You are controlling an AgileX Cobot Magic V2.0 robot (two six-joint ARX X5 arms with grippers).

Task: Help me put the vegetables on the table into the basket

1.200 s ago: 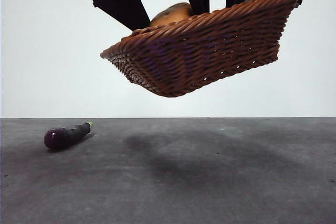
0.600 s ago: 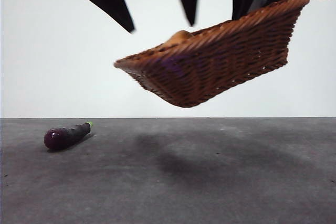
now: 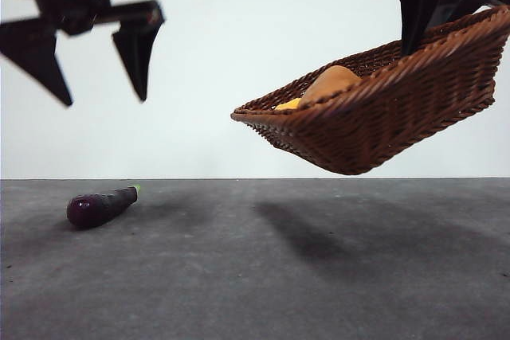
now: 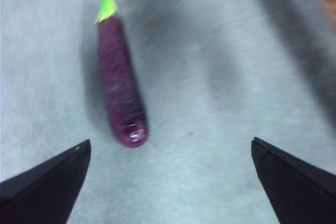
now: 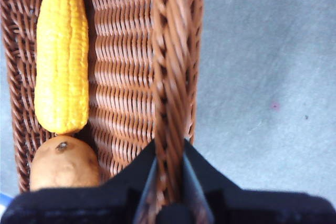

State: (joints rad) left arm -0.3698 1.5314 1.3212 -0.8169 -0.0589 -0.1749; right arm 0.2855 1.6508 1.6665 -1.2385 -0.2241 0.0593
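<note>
Basket [image 3: 382, 129]: held tilted above the desk [image 3: 319, 276], rim clamped by the right hand [image 5: 169, 150]; corn [image 5: 60, 56] and potato [image 5: 63, 163] inside. Eggplant [image 4: 121, 82]: lying on desk below the wide-open, empty left hand [image 4: 168, 182].

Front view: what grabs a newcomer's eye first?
The basket hanging tilted in mid-air on the right, the right gripper clamped on its rim, with the corn and potato inside. Next, the eggplant lying alone on the table at the left, under the left gripper, jaws wide open.
</note>
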